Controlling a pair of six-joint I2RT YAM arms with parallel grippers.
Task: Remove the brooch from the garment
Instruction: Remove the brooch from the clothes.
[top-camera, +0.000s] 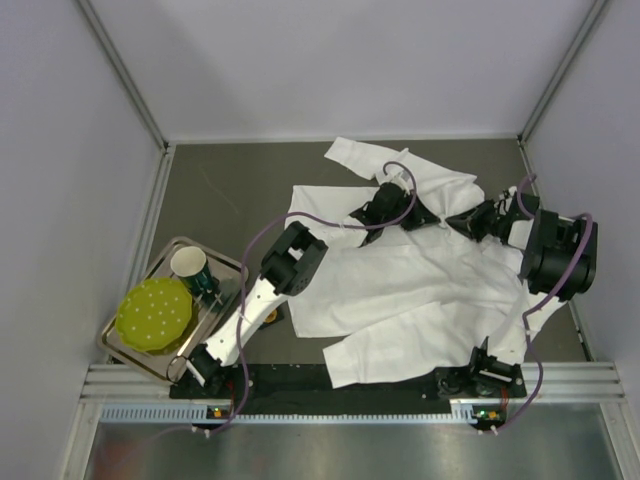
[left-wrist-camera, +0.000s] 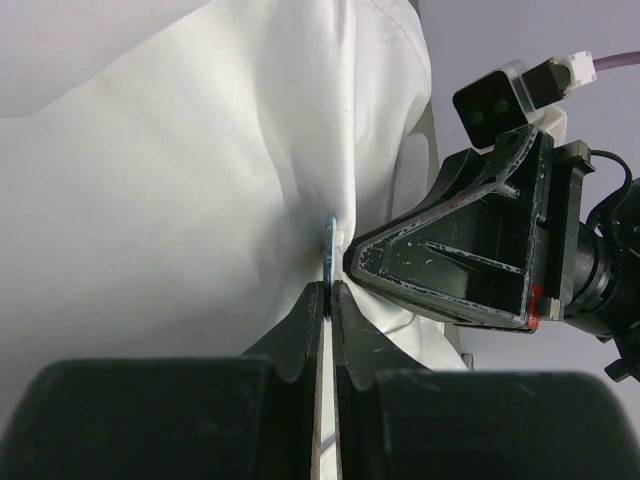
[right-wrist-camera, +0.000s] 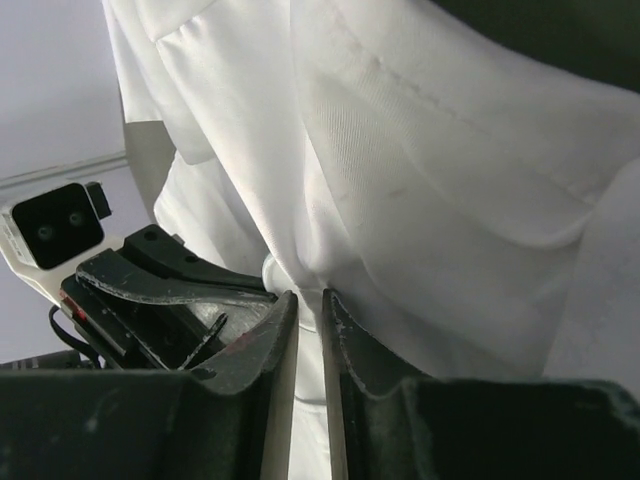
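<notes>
White thin cloth, soft and limp, will lift with any pull: the shirt (top-camera: 400, 290) lies spread from just ahead of the arm bases nearly to the table's far edge, well apart from a tray (top-camera: 236, 266) at the near left. At the collar end the left gripper (left-wrist-camera: 328, 292) is clenched on a bluish sliver, likely the brooch (left-wrist-camera: 329, 250): small, stiff, light, best held by that edge. Just beside it the right gripper (right-wrist-camera: 307, 298) is nearly closed, seemingly pinching a shirt fold. At the far left, bare dark table (top-camera: 250, 180) leaves room to draw away.

It was a robotics lab cell: pale blank panels (top-camera: 60, 120) on aluminium framing (top-camera: 122, 72) enclosed a dark tabletop (top-camera: 240, 175), with cabled arms (top-camera: 285, 262) bolted at the near edge.
</notes>
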